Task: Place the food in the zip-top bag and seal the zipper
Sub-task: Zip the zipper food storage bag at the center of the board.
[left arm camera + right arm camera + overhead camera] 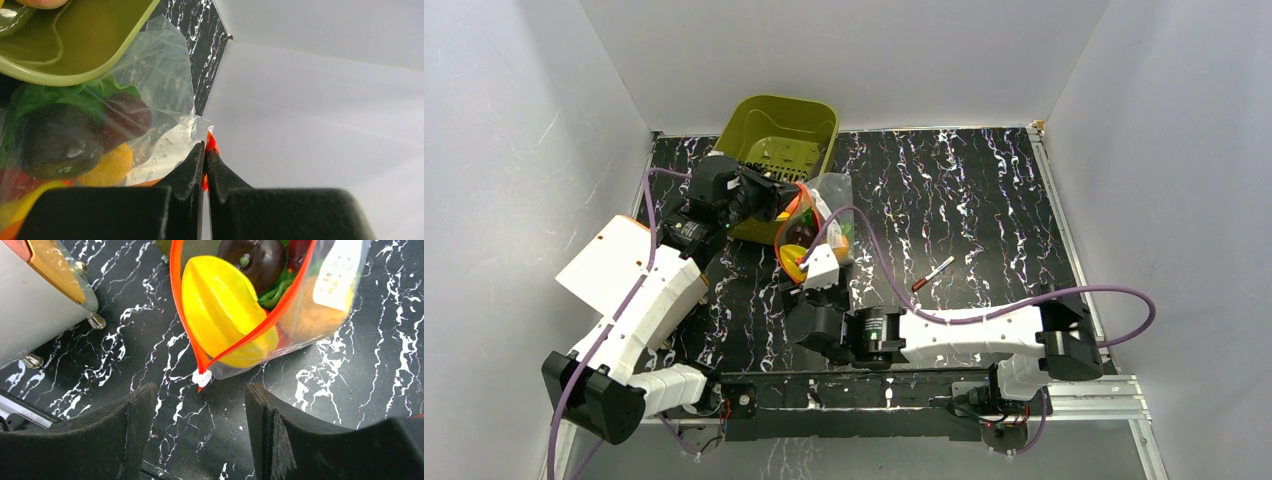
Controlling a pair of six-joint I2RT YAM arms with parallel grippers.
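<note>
The clear zip-top bag (829, 215) lies beside the bin with its mouth open. Inside is the food: a yellow ribbed piece (225, 310), a dark purple ball (252, 260), an orange piece (107, 165) and green leaves (100, 92). The red-orange zipper (176, 305) forms an open loop round the yellow piece. My left gripper (205, 147) is shut on the zipper (212, 142) at the far end of the mouth. My right gripper (201, 390) stands open just short of the zipper's near corner, where a small white tab (202, 377) sits; nothing is between its fingers.
An olive-green bin (779, 140) stands at the back left, touching the bag, and its rim (75, 45) hangs over the bag in the left wrist view. A red-and-white stick (933, 272) lies on the black marbled table (984, 200). White walls close in on three sides.
</note>
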